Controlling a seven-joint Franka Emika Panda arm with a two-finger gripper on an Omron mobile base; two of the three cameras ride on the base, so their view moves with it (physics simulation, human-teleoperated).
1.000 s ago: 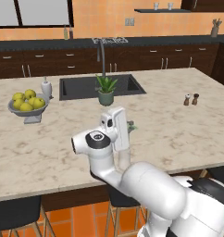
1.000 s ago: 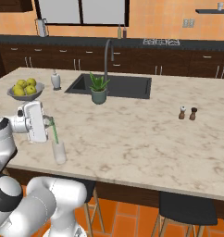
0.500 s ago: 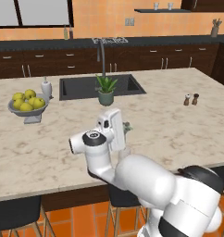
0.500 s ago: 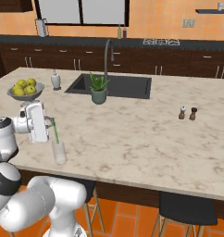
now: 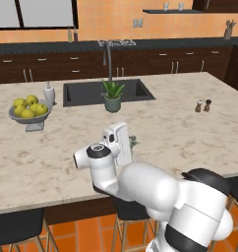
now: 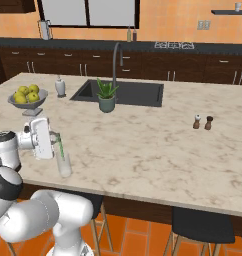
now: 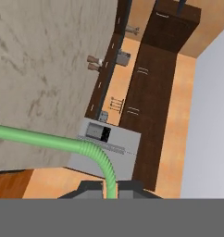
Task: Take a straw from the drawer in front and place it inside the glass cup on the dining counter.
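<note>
A fruit bowl [image 6: 28, 100] of yellow-green fruit and a white soap bottle [image 6: 59, 86] stood beyond the jaws. A potted plant [image 6: 106, 96] stood farther off; two shakers [image 6: 202, 122] side by side.

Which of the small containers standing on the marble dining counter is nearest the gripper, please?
The clear glass cup by the counter's near edge, right beside the gripper; the white soap bottle and two shakers stand much farther off.

The glass cup [image 6: 65, 165] stands near the dining counter's [image 6: 143, 145] front edge — straw [image 6: 59, 148] inside it
</note>
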